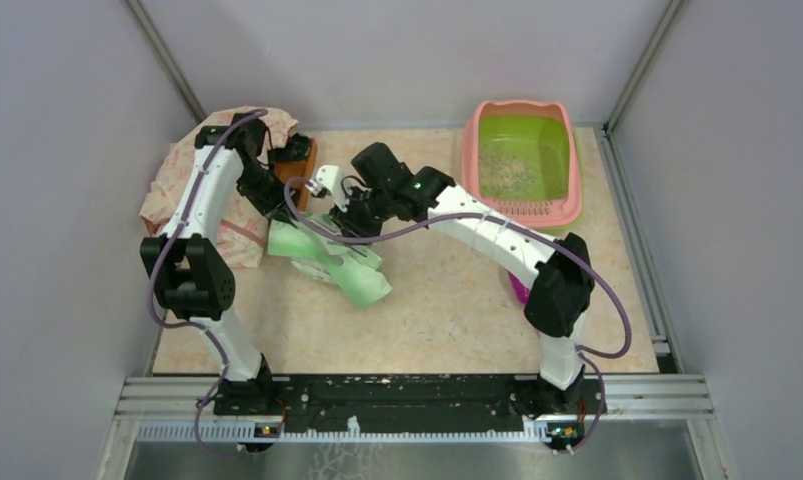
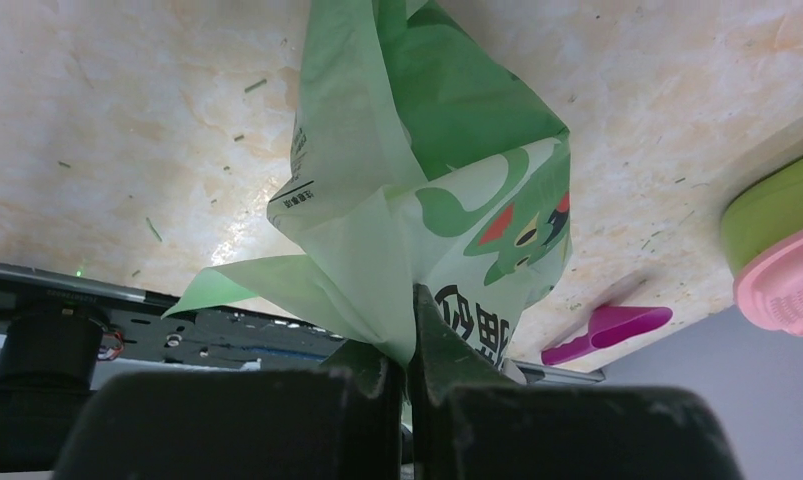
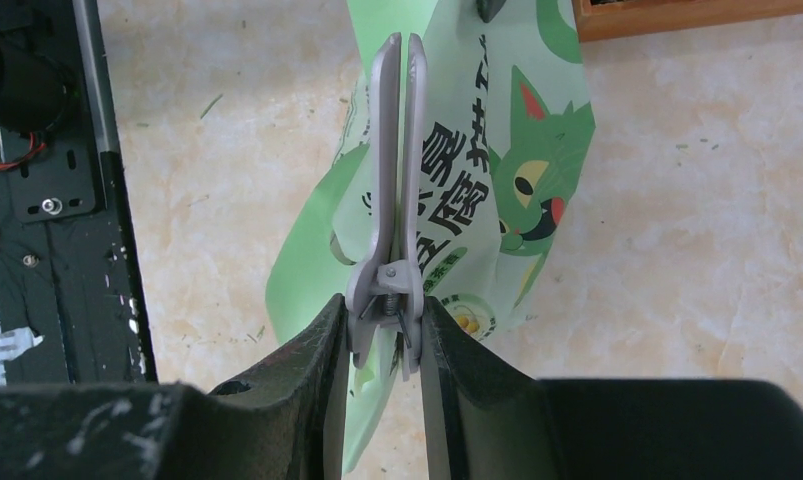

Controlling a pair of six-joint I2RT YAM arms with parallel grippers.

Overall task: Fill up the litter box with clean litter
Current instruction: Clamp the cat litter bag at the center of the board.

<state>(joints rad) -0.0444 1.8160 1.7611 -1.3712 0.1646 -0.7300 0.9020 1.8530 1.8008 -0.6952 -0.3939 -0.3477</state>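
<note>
The litter box (image 1: 472,150), pink-rimmed with a lime-green basin, stands at the back right; a thin scatter of pale clean litter (image 1: 507,175) lies on its floor. A corner of the box (image 2: 782,285) also shows in the left wrist view. A light green printed bag (image 1: 332,262) hangs slack between both arms at mid table. My left gripper (image 2: 409,340) is shut on a fold of the bag (image 2: 427,150). My right gripper (image 3: 382,310) is shut on the handles of a grey clip (image 3: 397,150) that is clamped along the bag (image 3: 517,170).
A small brown wooden tray (image 1: 297,158) sits behind the left gripper, next to a crumpled pink-and-white sheet (image 1: 177,190) at the back left. A purple scoop (image 2: 607,325) lies on the table under the right arm. Walls close in on three sides.
</note>
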